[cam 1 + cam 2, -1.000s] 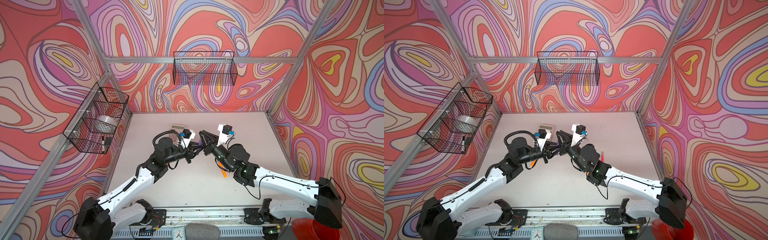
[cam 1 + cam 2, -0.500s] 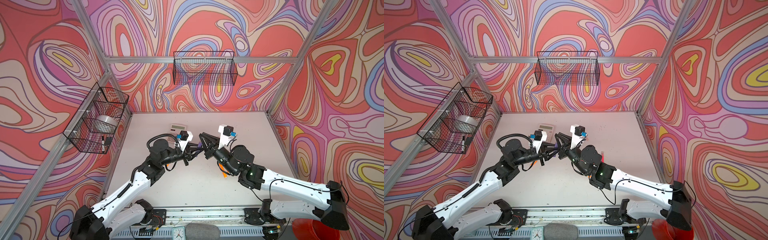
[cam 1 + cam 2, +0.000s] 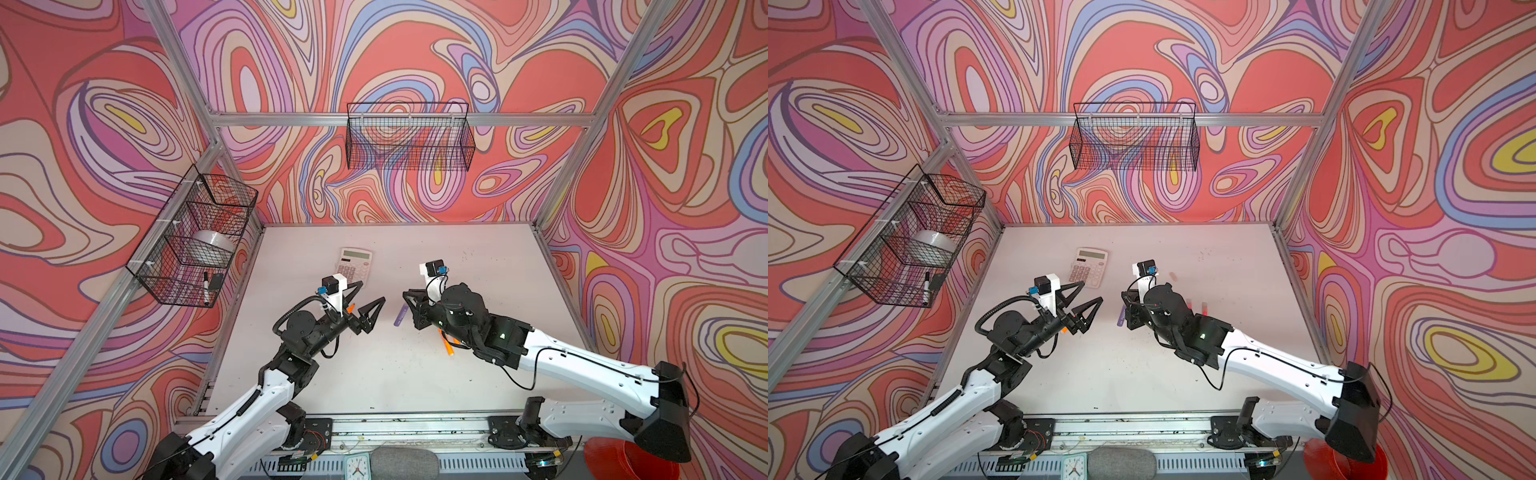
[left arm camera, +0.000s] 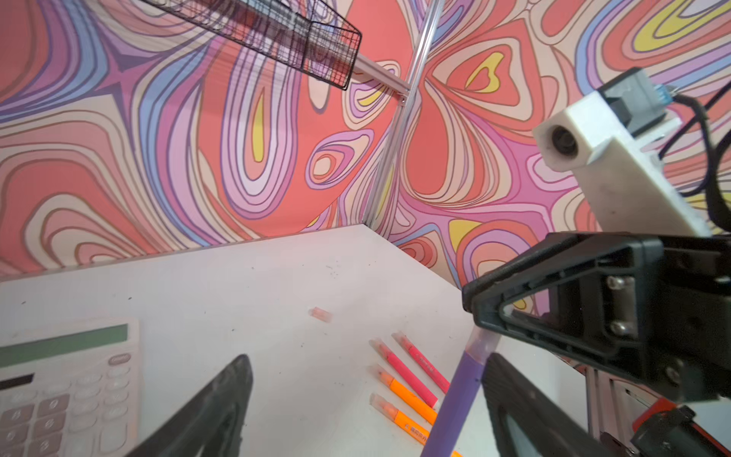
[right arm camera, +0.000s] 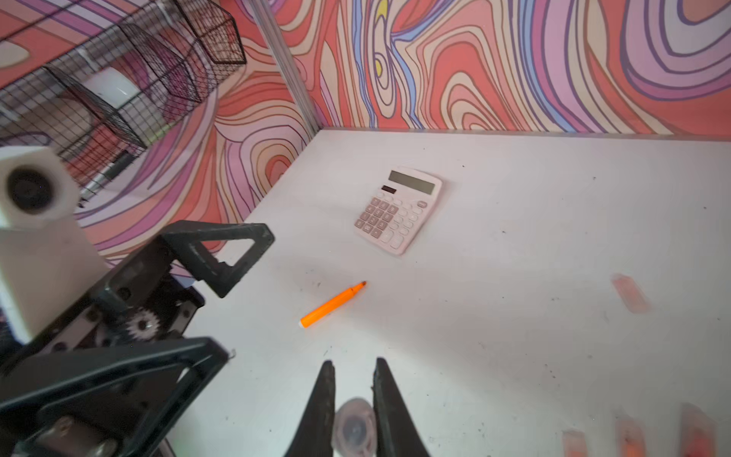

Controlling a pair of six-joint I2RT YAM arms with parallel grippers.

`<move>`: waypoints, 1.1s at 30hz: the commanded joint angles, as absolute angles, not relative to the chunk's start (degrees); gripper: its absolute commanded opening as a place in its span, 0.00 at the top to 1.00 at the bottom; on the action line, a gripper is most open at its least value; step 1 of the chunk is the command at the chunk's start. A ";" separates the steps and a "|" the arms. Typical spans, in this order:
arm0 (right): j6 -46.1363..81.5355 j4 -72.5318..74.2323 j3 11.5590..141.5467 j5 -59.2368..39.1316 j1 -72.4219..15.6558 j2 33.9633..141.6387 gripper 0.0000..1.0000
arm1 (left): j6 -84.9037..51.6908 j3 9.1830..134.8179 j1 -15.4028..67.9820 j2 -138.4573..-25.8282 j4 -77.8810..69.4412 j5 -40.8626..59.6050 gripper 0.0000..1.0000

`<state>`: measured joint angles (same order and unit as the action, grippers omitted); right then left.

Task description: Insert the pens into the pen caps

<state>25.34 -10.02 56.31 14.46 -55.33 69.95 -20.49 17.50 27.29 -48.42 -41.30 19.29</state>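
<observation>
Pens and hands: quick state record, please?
left hand: open, empty
right hand: shut on purple pen, at its capped end
capped, on table: two pink pens, two orange pens
uncapped: one orange pen
loose cap: one visible

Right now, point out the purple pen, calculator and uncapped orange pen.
purple pen (image 4: 461, 395), left wrist view, mid barrel.
calculator (image 5: 389, 219), right wrist view, keypad.
uncapped orange pen (image 5: 333, 304), right wrist view, mid barrel.

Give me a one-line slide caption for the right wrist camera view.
Right gripper pinches a pale translucent pen cap; open left gripper hovers near an uncapped orange pen on the white table.
</observation>
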 commanded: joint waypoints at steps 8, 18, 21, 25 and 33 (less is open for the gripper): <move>20.20 -26.05 62.68 -0.77 -44.80 85.34 1.00 | -27.53 20.95 27.09 -43.14 -3.20 -23.91 0.00; 16.52 -35.55 63.72 -2.79 -43.84 92.64 1.00 | -22.06 24.61 27.09 -54.43 -2.69 -19.81 0.00; 16.89 -35.91 63.71 -1.72 -43.36 95.38 1.00 | -21.88 27.89 27.11 -59.30 0.17 -19.33 0.00; 17.99 -36.09 64.42 0.40 -42.85 98.26 1.00 | -21.38 31.44 27.06 -62.51 2.43 -19.10 0.00; 19.42 -32.35 65.61 2.85 -42.71 104.21 1.00 | -20.79 31.88 27.04 -63.66 2.70 -18.45 0.00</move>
<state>18.59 -34.26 63.70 0.71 -42.98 101.65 -21.63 30.26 27.27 -62.85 0.64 -18.24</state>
